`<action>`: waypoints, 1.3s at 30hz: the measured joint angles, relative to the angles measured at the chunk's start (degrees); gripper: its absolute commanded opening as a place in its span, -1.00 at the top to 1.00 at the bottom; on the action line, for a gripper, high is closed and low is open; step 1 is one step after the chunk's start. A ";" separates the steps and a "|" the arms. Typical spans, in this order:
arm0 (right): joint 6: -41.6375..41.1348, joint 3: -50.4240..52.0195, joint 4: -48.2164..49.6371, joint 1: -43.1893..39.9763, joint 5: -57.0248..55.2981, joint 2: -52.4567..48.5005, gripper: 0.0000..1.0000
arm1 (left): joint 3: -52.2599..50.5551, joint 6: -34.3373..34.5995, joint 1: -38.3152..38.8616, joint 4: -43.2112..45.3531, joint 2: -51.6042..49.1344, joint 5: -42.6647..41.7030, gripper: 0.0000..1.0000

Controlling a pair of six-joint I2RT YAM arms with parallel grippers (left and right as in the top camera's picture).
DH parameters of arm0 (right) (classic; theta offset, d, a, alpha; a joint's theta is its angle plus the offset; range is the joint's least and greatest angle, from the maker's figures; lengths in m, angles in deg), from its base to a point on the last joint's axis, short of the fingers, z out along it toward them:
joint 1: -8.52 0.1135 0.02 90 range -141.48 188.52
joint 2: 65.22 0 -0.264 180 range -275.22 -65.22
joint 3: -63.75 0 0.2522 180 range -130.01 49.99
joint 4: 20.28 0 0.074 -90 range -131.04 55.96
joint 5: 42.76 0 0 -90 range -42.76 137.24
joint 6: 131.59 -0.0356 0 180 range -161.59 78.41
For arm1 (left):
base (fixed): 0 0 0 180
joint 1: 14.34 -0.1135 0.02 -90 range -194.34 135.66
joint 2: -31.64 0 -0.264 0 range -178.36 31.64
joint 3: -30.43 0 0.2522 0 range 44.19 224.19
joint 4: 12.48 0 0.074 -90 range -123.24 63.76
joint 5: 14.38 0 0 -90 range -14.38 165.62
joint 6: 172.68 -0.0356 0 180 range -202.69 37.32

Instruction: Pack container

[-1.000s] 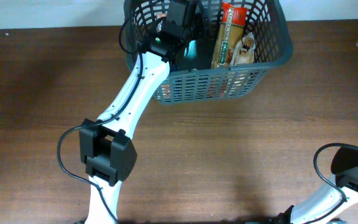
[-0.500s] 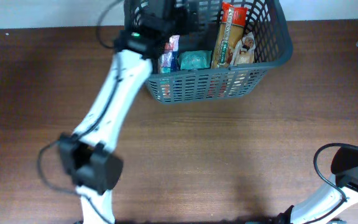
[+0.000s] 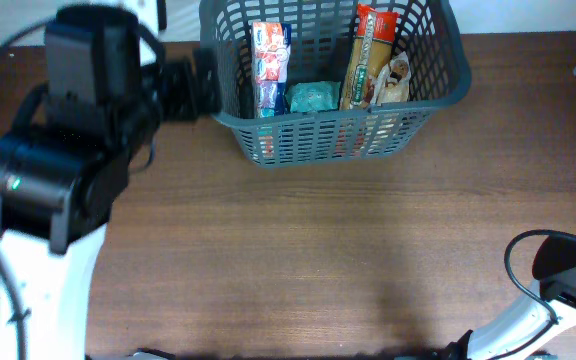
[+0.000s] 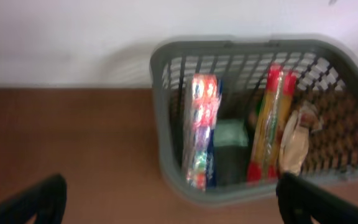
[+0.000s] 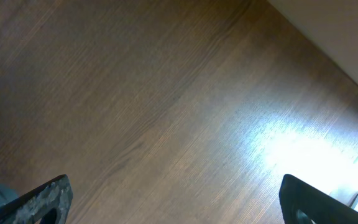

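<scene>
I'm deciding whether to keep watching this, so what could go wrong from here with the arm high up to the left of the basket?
The open left gripper is well above the basket's height, off to its left; a swing down into the basket could shove it. The colourful tall pack and the pasta pack appear to stand on end, so a nudge, or another item dropped in, might tip them.

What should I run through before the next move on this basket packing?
1. Left gripper open and empty: ok.
2. Left gripper outside the basket: ok.
3. Right gripper open and empty, over bare table: ok.
4. Colourful box, teal packet, pasta pack and pale bag inside the basket: ok.
5. Next item to pick: cannot tell, none shows in these views.
</scene>
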 measured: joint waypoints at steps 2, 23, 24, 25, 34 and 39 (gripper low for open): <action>0.02 0.00 0.00 0.00 0.00 0.00 -0.98 | -0.04 0.07 0.00 -4.52 1.20 0.00 -0.99; 0.02 0.00 0.00 0.00 0.00 0.00 -0.98 | -10.78 3.63 0.00 -22.95 38.84 3.28 -0.99; 0.07 0.00 0.00 0.00 0.02 0.00 -0.98 | -11.37 3.72 0.00 -22.97 40.17 3.19 -0.99; 0.02 0.00 0.00 0.00 0.02 0.00 -0.98 | -11.93 3.91 0.00 -22.97 41.92 3.15 -0.99; 0.02 0.00 0.00 0.00 0.02 0.00 -0.98 | -12.44 2.56 0.00 -22.99 49.81 3.15 -0.99; 0.00 0.00 0.00 0.00 0.00 0.00 -0.98 | -17.51 -2.56 0.00 -22.93 50.40 3.02 -0.99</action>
